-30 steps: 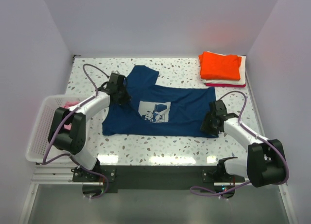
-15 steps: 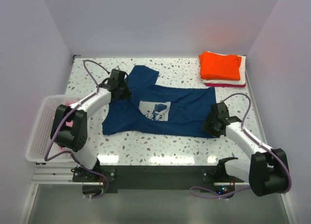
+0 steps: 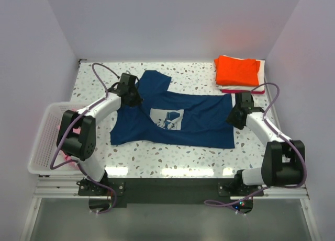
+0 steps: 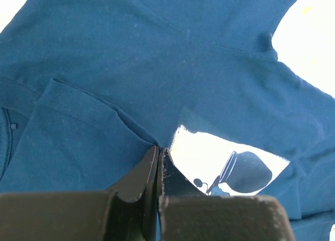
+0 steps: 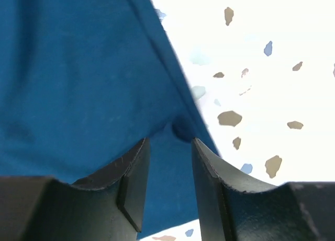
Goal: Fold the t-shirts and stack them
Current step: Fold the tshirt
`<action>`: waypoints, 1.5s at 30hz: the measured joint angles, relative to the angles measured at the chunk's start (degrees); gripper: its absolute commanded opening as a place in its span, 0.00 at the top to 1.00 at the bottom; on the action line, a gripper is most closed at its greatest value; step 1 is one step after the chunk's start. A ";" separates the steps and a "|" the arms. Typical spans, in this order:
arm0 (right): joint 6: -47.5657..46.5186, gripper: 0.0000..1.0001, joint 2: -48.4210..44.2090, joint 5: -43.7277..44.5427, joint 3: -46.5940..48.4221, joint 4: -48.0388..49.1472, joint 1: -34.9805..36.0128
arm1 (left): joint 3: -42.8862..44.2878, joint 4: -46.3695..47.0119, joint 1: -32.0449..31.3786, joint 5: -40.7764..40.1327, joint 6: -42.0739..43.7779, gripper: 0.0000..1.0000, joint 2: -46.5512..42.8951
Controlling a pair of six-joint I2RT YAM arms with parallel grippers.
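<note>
The navy blue t-shirt [image 3: 196, 123] lies spread on the speckled table [image 3: 157, 158], its pale square print [image 3: 167, 118] facing up. My left gripper [image 3: 133, 99] sits at the shirt's far left shoulder. In the left wrist view it [image 4: 157, 148] is shut on a pinched fold of navy cloth [image 4: 157, 68] beside the print [image 4: 209, 147]. My right gripper [image 3: 234, 116] is at the shirt's right edge. In the right wrist view it [image 5: 167, 142] is open over the cloth [image 5: 78, 68] near its hem. Folded orange [image 3: 238, 71], white and red shirts are stacked at the far right.
A white slatted basket [image 3: 43, 147] stands off the table's left edge, with pink cloth [image 3: 76, 130] partly hidden behind my left arm. Walls close in the table at the back and on both sides.
My right gripper has moved from the shirt's near right corner farther up its right edge, leaving that corner lying flat. My left gripper has shifted slightly toward the back.
</note>
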 measured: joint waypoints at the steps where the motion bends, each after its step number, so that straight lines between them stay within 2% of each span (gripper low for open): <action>1: -0.22 0.59 1.49 -0.02 0.26 0.33 -0.52 | 0.15 -0.15 0.00 0.04 0.00 1.00 0.04; 7: -1.20 0.58 7.37 -1.42 0.85 0.76 -1.09 | 0.44 -0.20 0.00 0.44 0.02 1.00 0.39; 20: -1.22 0.67 8.37 -2.93 0.57 3.56 -1.09 | 0.44 -0.15 0.07 0.85 0.02 1.00 0.90; 24: -1.25 0.73 8.37 -2.97 0.07 3.50 -1.09 | 0.44 -0.15 0.11 0.85 0.04 1.00 0.90; 30: -1.40 0.74 8.37 -3.04 -0.11 3.50 -1.09 | 0.44 -0.15 0.11 0.85 0.04 1.00 0.90; 37: -1.81 0.98 8.33 -3.06 -1.16 3.21 -1.11 | 0.44 -0.15 0.11 0.85 0.04 1.00 0.92; 45: -2.08 1.00 1.79 -2.75 -1.18 -0.04 -3.02 | 0.44 -0.17 0.76 0.83 0.04 1.00 0.92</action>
